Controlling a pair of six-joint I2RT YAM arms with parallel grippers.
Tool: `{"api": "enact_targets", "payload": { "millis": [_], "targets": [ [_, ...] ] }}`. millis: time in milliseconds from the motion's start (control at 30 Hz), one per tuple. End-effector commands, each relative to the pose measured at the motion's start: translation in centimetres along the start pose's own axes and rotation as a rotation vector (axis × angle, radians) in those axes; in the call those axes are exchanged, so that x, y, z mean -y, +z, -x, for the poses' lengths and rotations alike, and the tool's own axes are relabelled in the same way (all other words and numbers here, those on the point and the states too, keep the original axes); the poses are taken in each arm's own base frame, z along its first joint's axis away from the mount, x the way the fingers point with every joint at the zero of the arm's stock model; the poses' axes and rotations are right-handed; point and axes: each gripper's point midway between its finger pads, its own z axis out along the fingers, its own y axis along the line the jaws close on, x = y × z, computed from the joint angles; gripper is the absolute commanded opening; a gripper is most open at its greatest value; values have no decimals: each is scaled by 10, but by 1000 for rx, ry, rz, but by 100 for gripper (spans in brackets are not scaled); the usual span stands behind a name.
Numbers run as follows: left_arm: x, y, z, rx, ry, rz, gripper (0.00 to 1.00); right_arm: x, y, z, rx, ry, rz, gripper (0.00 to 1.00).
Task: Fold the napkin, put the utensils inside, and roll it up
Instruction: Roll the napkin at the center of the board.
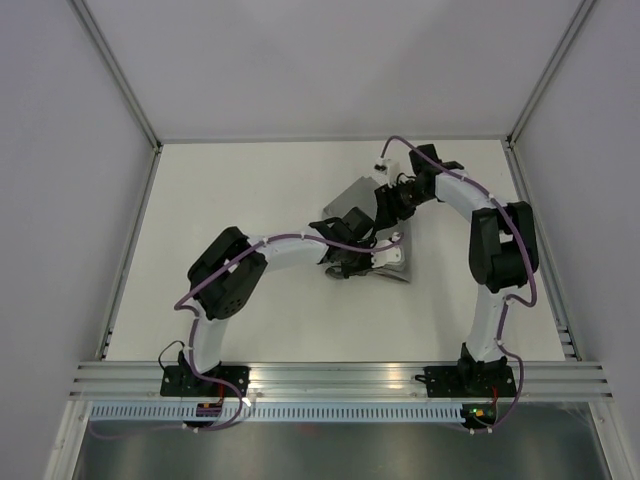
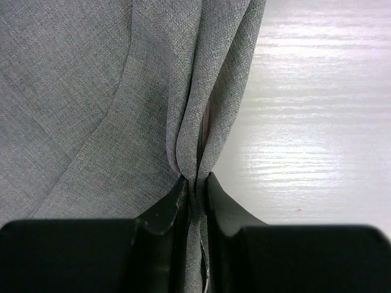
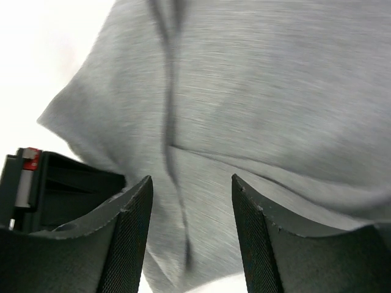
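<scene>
The white table (image 1: 250, 200) carries the grey napkin (image 2: 91, 91), which lies bunched between our two claws, well forward of the arm bases. Ahead of the left claw (image 2: 195, 186) and to its left the cloth spreads in broad layers; bare table shows to its right. That claw is nearly closed, its jaws pinched on a raised fold that runs straight away from its tips. The right claw (image 3: 192, 189) stands open with nothing in it; more grey cloth lies just beyond its fingers and across the gap between them, and we cannot tell whether the tips touch it. Inside the pinched fold, just ahead of the left claw's tips, a sliver of pale pink shows, which we take for the handle of the fork (image 2: 206, 119); a thin silvery curve sits down between the jaws

We judge the fork is already tucked in and the rolling is in hand, far from tight. Next we would have the right claw take a fresh grip on the loose cloth near the fold and turn it over, while the left keeps the fold shut so the fork cannot slip out
</scene>
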Motion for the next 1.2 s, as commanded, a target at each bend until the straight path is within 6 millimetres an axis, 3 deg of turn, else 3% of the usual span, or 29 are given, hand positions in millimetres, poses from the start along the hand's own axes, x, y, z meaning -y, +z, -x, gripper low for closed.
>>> {"api": "enact_targets", "payload": {
  "millis": [0,133,267,300,400,667,700,767,800,1000,1167],
  "targets": [
    [25,4,-9,-23,-149,-155,2,34,-33,23,161,98,-101,60],
    [26,0,-4,11,-233,-242,2,61,-61,15,248,187,-130,56],
    [27,2,-13,10,-322,-321,2,68,-88,8,307,170,-171,55],
    [24,1,-16,10,-350,-335,2,65,-101,11,333,124,-206,56],
    [23,2,-20,14,-429,-400,2,54,-106,-3,357,37,-242,56],
    [10,-5,-20,34,-556,-491,2,19,-108,-36,339,-261,-246,54],
    [11,-5,-21,36,-568,-505,2,15,-102,-46,320,-292,-246,54],
    [10,-5,-21,30,-583,-512,2,2,-98,-46,298,-404,-284,55],
    [9,-6,-21,32,-589,-519,2,-8,-85,-49,283,-449,-279,55],
    [13,-3,-24,19,-625,-570,2,-51,-59,-40,255,-656,-293,59],
    [11,-2,-28,17,-642,-577,2,-64,-31,-41,186,-723,-248,60]
  ]
}}
